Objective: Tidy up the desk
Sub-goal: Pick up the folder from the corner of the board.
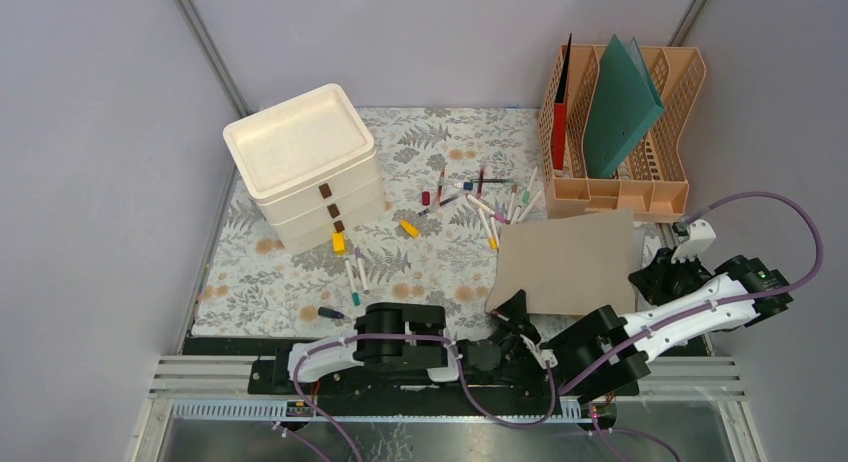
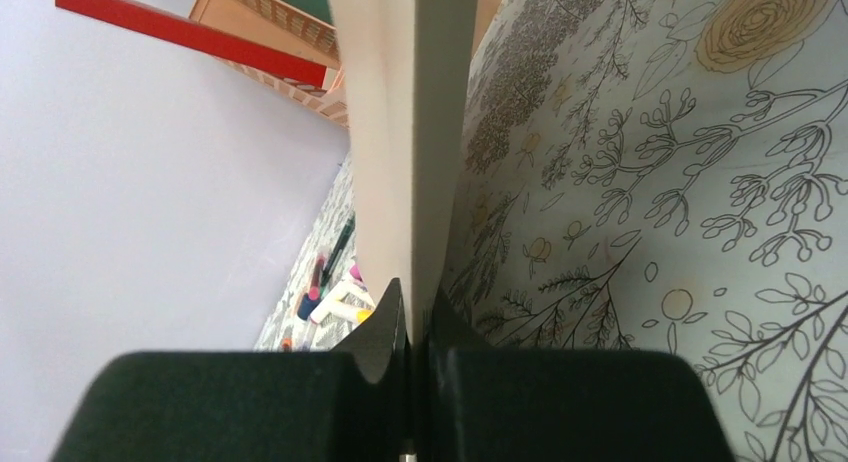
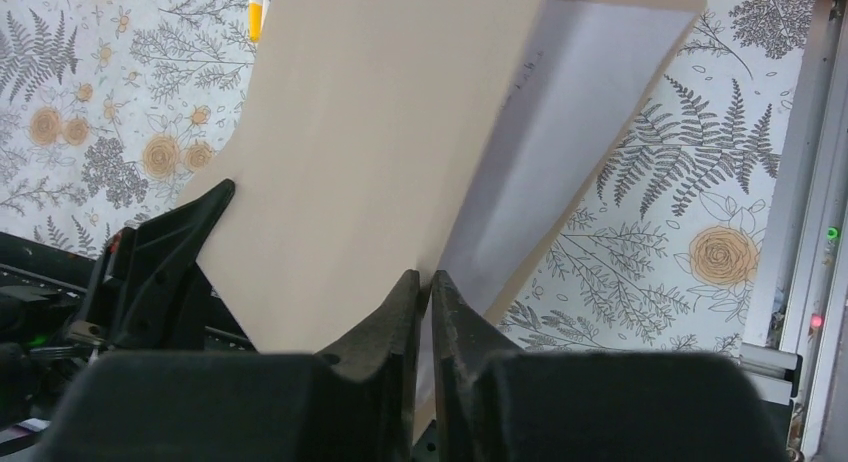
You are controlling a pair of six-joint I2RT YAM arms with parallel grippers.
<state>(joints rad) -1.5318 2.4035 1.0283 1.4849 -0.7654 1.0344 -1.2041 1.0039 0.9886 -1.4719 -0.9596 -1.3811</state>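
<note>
The counter (image 1: 440,262) lay directly beneath both grippers, with its patterned cloth spreading away from them toward the back wall. The left gripper (image 2: 418,317) was closed tight on the near left corner of a tan folder (image 3: 350,162), and the folder edge ran straight up between its 2 fingers in the left wrist view. The right gripper (image 3: 422,294) was at the right edge of the same folder, with its fingers slightly open. The folder was lifted at that edge, and 1 paler inner leaf showed beneath its tan cover. Much of the counter was concealed. The folder covered the near right area, a peach file rack (image 1: 640,194) stood over the far right corner, and a cream drawer unit (image 1: 310,197) occupied the far left corner. The 2 arms crossed in front of the near edge. In the left wrist view the counter appeared as a narrow tilted strip left of the folder and filled most of the right half. Loose markers (image 1: 487,207) were scattered across the middle; their exact number could not be made out. In the top view the counter's long axis ran left to right, parallel to the row of arm bases, and its short axis pointed toward the back wall.
</note>
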